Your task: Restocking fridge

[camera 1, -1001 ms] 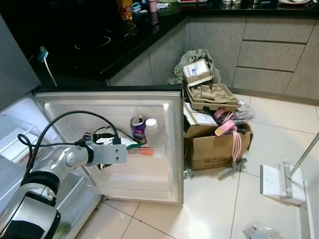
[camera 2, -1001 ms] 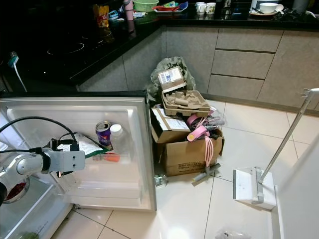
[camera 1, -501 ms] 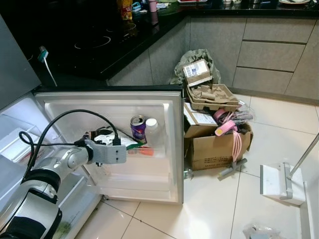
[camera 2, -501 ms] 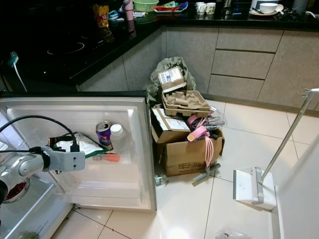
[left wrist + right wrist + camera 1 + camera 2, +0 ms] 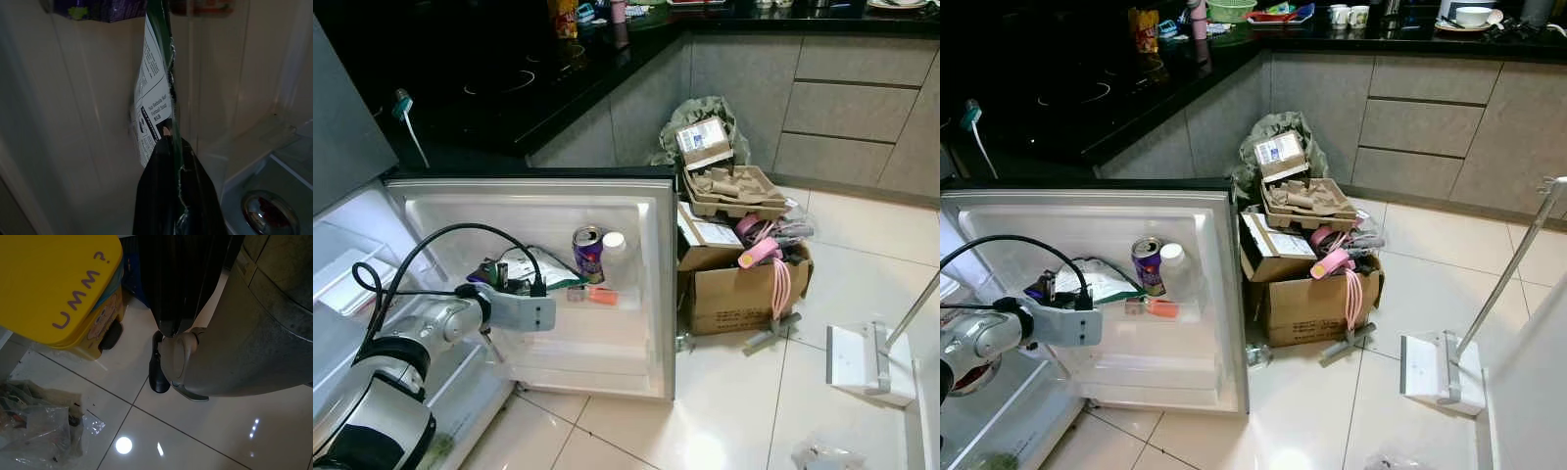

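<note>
Fridge door, swung wide open, occupies the left half of the head views; its shelf already carries a purple can, a white-capped bottle just beside the can at 3 o'clock, and a small orange item lying below them. At 9 o'clock from the can a green-and-white packet rests in the same shelf. The left gripper is at this packet: in the left wrist view its black fingers are closed narrowly on the packet's edge, so the packet is judged held and not yet released. The right gripper hangs idle; its state cannot be told. A cardboard box of oddments stands on the floor at 3 o'clock from the door. Several items appear stocked; letting go of the packet, and perhaps closing the door, remain.
</note>
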